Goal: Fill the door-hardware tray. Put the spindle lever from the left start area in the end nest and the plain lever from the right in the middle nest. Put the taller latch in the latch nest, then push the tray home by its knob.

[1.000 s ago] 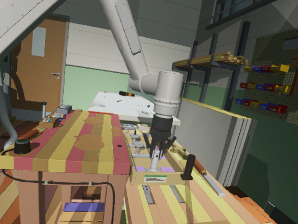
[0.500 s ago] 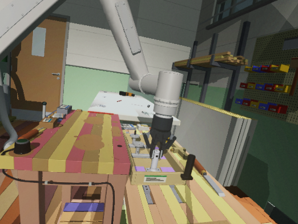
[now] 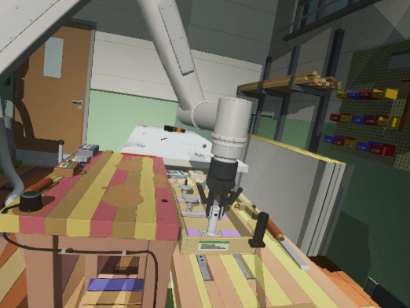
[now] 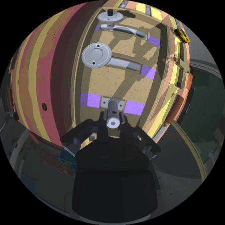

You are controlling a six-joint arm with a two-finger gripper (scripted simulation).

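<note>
The door-hardware tray (image 3: 214,220) sits on the lower bench beside the striped workbench, and in its near nest, between two purple pads, the taller latch (image 3: 212,222) (image 4: 113,112) stands upright with my gripper (image 3: 216,204) (image 4: 112,122) closed around its top. The plain lever (image 4: 109,59) lies in the middle nest. The spindle lever (image 4: 117,23) lies in the far end nest. The tray's black knob (image 3: 259,230) stands at its near right corner.
The striped workbench (image 3: 106,192) rises along the tray's left side, with a black dial (image 3: 30,201) at its near left corner. A chisel with an orange handle (image 3: 280,239) lies right of the tray. Grey panels (image 3: 298,196) lean further right.
</note>
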